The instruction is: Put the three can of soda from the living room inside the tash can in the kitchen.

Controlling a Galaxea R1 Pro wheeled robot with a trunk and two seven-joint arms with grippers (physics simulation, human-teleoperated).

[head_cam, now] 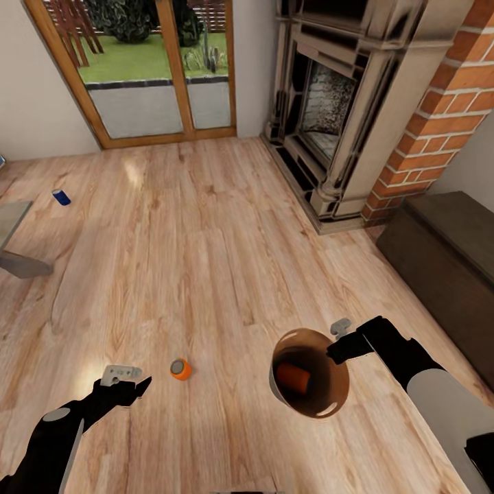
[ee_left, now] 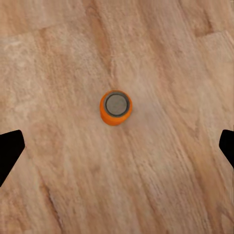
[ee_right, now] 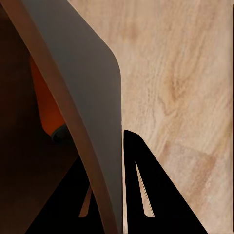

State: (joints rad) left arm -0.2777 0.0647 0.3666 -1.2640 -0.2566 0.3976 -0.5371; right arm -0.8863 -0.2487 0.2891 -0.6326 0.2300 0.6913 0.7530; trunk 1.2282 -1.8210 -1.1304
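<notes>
Right gripper (head_cam: 336,351) closed on the rim of the round tapered trash can with brown interior and pale grey outer wall (head_cam: 322,401), one black finger (ee_right: 156,195) outside the wall and the other inside, as seen in the right wrist view (ee_right: 105,195); bin (ee_right: 83,73) held off the light wooden plank floor (head_cam: 226,261), mouth facing the head camera. Inside the bin, one bright orange cylindrical soda can (head_cam: 295,377) lying on its side (ee_right: 46,107). Left gripper (head_cam: 140,387) spread wide and holding nothing, black fingertips (ee_left: 9,151) at opposite edges of the left wrist view. Second orange soda can with grey top (head_cam: 181,369) standing upright on the floor (ee_left: 73,185) just beside the left gripper and centred between the fingertips in the left wrist view (ee_left: 116,107), not touched. Blue soda can (head_cam: 61,197) on the floor well apart, toward the far left, near a grey furniture piece (head_cam: 17,240). Beyond: wood-framed glass patio doors (head_cam: 154,68), beige stone fireplace (head_cam: 336,103), red brick column (head_cam: 439,116), dark brown cabinet (head_cam: 446,254) at right.
</notes>
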